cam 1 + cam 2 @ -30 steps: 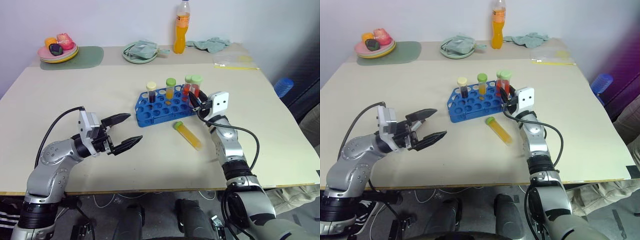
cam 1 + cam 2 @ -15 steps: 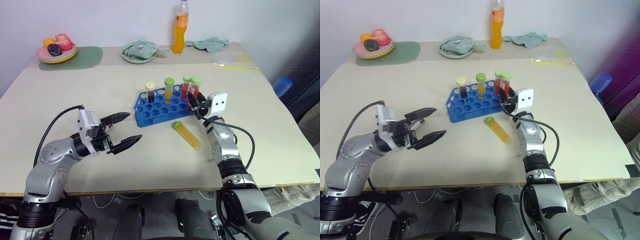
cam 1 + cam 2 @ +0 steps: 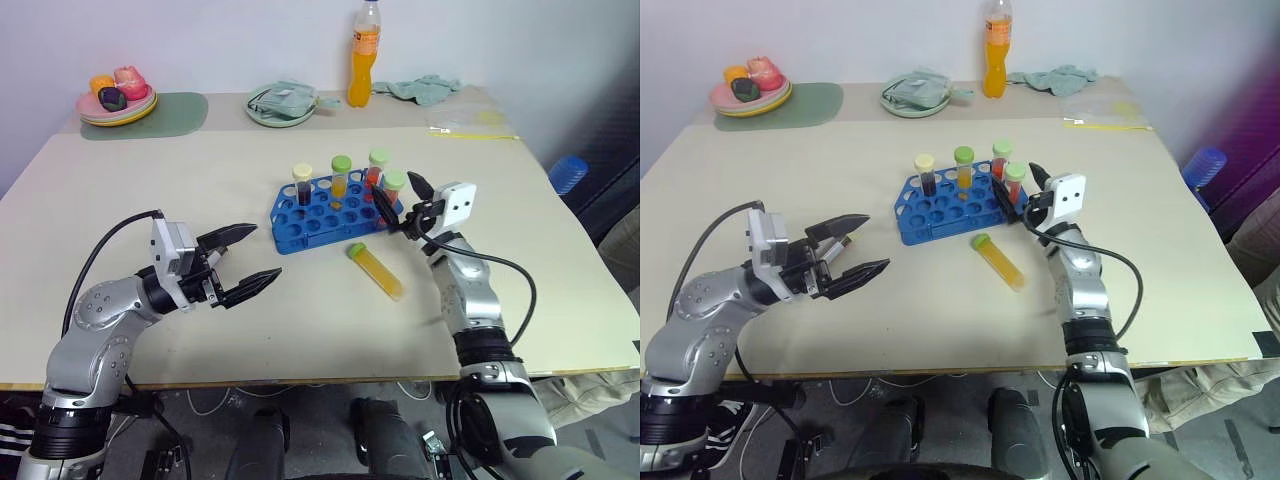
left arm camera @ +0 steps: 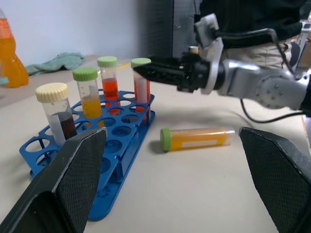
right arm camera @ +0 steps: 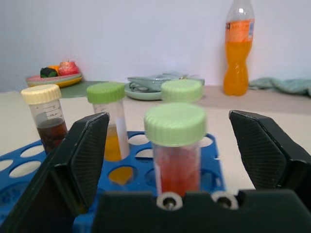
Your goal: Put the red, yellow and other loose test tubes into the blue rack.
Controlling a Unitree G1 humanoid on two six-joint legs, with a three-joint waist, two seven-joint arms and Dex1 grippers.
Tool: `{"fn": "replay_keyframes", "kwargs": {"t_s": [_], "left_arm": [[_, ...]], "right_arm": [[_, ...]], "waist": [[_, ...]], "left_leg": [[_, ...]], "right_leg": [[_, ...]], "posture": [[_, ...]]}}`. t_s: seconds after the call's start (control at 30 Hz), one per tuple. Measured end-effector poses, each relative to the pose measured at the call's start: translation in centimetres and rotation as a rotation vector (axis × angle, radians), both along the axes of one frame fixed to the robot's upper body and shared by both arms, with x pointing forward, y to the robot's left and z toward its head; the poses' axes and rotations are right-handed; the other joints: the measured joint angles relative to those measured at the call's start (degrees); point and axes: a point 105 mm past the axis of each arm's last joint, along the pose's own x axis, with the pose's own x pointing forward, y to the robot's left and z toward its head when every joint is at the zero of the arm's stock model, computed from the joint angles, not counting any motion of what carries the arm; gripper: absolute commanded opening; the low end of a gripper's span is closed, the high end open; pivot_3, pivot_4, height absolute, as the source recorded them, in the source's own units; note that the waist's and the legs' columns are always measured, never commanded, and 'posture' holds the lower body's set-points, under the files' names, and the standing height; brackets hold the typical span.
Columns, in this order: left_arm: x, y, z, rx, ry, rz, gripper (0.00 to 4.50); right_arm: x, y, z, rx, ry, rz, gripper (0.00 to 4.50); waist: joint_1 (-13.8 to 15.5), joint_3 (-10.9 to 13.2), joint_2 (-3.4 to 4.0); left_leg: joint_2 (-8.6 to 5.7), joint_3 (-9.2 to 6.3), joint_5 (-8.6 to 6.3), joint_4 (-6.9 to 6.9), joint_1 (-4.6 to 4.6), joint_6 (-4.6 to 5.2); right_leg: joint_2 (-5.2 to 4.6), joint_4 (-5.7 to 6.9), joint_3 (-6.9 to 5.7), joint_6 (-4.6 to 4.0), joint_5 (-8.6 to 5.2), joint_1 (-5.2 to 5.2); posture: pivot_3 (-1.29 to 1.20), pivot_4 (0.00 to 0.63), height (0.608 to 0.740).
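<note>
Standing in the blue rack (image 3: 325,210), a red tube (image 3: 393,190) — right gripper (image 3: 398,208) apparently spread around it, gripping nothing — left gripper (image 3: 249,258) wide, empty

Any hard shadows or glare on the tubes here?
Left eye view: even light, only a faint soft shadow beside the lying yellow tube, no glare on the table. Left wrist view: soft shadow under the blue rack, no glare on the racked tubes.
</note>
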Motion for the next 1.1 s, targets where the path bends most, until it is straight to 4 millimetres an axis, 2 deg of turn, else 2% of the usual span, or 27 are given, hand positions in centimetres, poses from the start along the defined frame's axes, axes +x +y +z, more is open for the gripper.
{"fn": "replay_keyframes", "kwargs": {"t_s": [0.2, 0.27, 0.4, 0.5, 0.63, 0.7, 0.83, 0.93, 1.1], "left_arm": [[-0.2, 0.1, -0.2, 0.002, 0.006, -0.003, 4.5], [-0.2, 0.2, -0.2, 0.004, 0.0, -0.004, 4.5], [-0.2, 0.3, -0.1, 0.004, -0.008, -0.008, 4.5], [-0.2, 0.3, 0.0, 0.011, -0.016, -0.02, 4.5], [-0.1, 0.6, 0.0, 0.03, -0.013, -0.034, 4.5], [-0.1, 0.7, -0.1, 0.032, -0.008, -0.039, 4.5], [-0.1, 0.8, -0.2, 0.033, -0.013, -0.031, 4.5], [-0.1, 0.7, -0.3, 0.029, -0.014, -0.028, 4.5], [-0.1, 0.9, -0.8, 0.028, 0.002, -0.007, 4.5]], "right_arm": [[-2.0, -1.7, 2.0, -0.048, 0.023, 0.003, 4.46], [-3.1, -1.9, 2.5, -0.116, 0.051, 0.026, 4.46], [-3.6, -2.3, 2.8, -0.253, 0.15, 0.037, 4.46], [-3.6, -1.1, 3.6, -0.326, 0.228, 0.097, 4.46], [-5.6, 2.5, 5.5, -0.403, 0.256, 0.259, 4.46], [-6.6, 3.8, 4.3, -0.444, 0.358, 0.304, 4.46], [-7.4, 4.3, 1.9, -0.477, 0.59, 0.303, 4.46], [-8.3, 4.6, 1.6, -0.498, 0.715, 0.339, 4.46], [-7.6, 4.1, -0.5, -0.519, 0.887, 0.28, 4.46]], "waist": [[0.05, 0.0, 0.0], [0.11, 0.0, 0.01], [0.08, 0.0, -0.01], [-0.04, 0.02, 0.03], [0.15, -0.01, -0.01], [0.37, -0.03, -0.05], [0.8, -0.01, -0.02], [1.13, -0.02, -0.03], [1.41, -0.02, -0.04]], "left_leg": [[0.0, 0.0, 0.0, 0.01, -0.01, 0.0], [0.0, 0.0, 0.0, 0.02, -0.03, 0.0], [0.0, 0.02, 0.0, 0.05, -0.05, 0.0], [0.0, 0.01, 0.0, 0.02, -0.07, 0.01], [0.01, -0.02, -0.02, -0.01, -0.13, 0.03], [0.0, -0.02, -0.02, 0.02, -0.18, 0.03], [-0.02, 0.01, -0.02, 0.09, -0.21, 0.03], [-0.01, -0.01, -0.02, 0.02, -0.19, 0.03], [-0.02, 0.02, -0.02, 0.03, -0.22, 0.03]], "right_leg": [[0.0, -0.01, 0.0, -0.02, -0.01, 0.0], [-0.01, -0.02, 0.0, -0.02, -0.02, 0.0], [-0.03, -0.05, 0.0, -0.03, -0.02, -0.01], [-0.03, -0.04, -0.01, -0.04, -0.02, -0.09], [-0.02, -0.09, -0.04, -0.04, -0.04, -0.1], [-0.04, -0.15, -0.04, -0.04, -0.04, -0.1], [-0.09, -0.15, -0.03, -0.05, -0.02, -0.13], [-0.07, -0.14, -0.04, -0.06, -0.02, -0.16], [-0.08, -0.16, -0.04, -0.06, -0.02, -0.17]], "posture": [[0.0, 0.15, 0.74], [0.0, 0.15, 0.74], [0.0, 0.15, 0.74], [0.0, 0.15, 0.74], [0.0, 0.15, 0.74], [0.0, 0.15, 0.74], [0.0, 0.15, 0.74], [0.0, 0.15, 0.74], [0.0, 0.15, 0.74]]}}
